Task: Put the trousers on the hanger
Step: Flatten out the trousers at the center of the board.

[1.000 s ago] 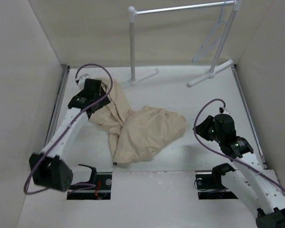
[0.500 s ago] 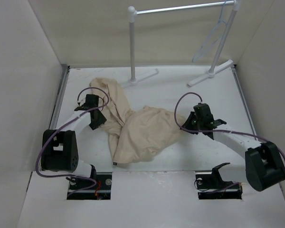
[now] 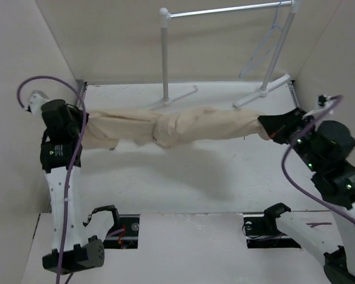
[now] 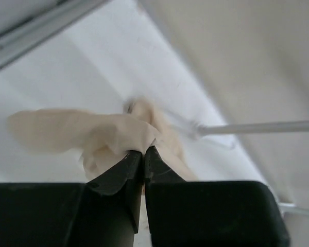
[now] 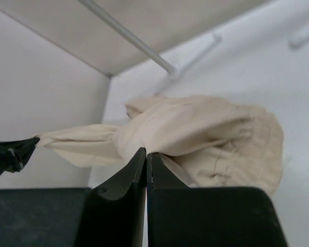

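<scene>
White table (image 3: 183, 177) under trousers (image 3: 177, 125), taut between left gripper (image 3: 83, 121) and right gripper (image 3: 265, 125) clamped on them; rack (image 3: 164, 53), hanger (image 3: 261, 48) behind.

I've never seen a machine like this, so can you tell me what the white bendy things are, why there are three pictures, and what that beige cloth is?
Those are two robot arms, each ending in a black two-finger pincher called a gripper. The big picture looks down from a camera above. The other two come from little cameras on each wrist, so you see the black fingers up close. The left gripper and the right gripper are both shut on the trousers, one at each end. They hold them stretched out above the white table. At the back stands a clothes rack, and a thin pale hanger hangs from its bar. The trousers are not on the hanger yet.
</scene>
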`<control>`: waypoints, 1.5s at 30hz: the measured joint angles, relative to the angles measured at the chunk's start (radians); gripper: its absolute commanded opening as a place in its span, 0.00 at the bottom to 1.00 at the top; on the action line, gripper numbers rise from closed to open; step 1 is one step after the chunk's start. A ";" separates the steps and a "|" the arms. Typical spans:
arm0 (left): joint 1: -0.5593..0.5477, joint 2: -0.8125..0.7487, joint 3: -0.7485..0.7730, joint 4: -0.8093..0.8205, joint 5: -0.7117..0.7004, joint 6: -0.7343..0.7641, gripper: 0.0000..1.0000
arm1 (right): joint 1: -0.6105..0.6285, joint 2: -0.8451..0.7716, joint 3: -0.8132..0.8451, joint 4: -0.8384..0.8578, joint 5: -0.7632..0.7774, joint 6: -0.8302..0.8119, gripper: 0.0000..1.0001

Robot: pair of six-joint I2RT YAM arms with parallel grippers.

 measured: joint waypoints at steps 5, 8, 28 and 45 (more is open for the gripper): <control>0.057 -0.029 0.323 -0.106 -0.010 -0.005 0.03 | 0.000 -0.006 0.305 -0.117 0.033 -0.030 0.08; 0.057 -0.011 0.447 -0.148 -0.010 -0.005 0.04 | -0.037 0.023 0.387 -0.120 0.033 -0.048 0.08; -0.127 0.524 0.149 -0.130 0.024 0.030 0.58 | -0.263 0.536 0.066 0.048 -0.047 -0.006 0.07; -0.284 0.372 -0.397 0.177 0.112 -0.069 0.59 | -0.240 0.280 -0.225 0.078 -0.034 -0.018 0.09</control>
